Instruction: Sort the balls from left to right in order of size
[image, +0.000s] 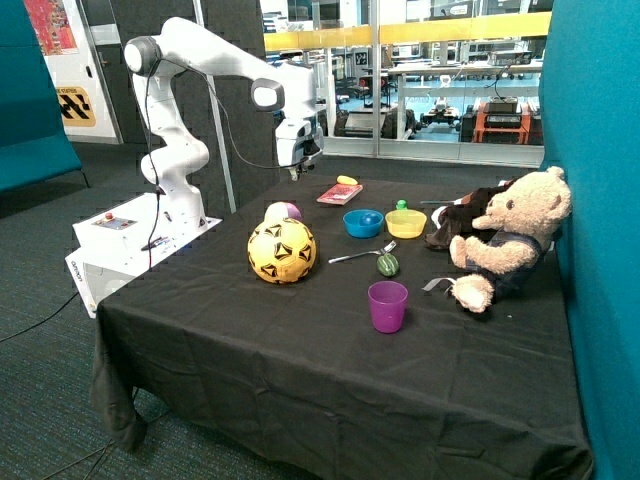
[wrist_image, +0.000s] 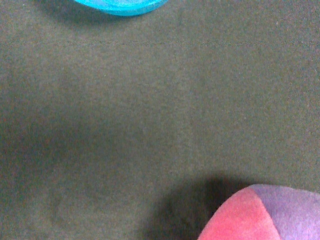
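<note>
Two balls touching: yellow ball against panelled ball.
Gripper above; finger opening indeterminable. Risk: panelled ball sits off-centre under fingers, likely rolls.

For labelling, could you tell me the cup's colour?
The cup is purple; the outside view shows it.

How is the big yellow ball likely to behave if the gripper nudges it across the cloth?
The yellow ball is round and sits free on the black tablecloth, so it would probably roll rather than slide. It appears to rest against the pastel ball behind it, so a push could shift both. It looks too wide for the gripper above them to clamp.
</note>
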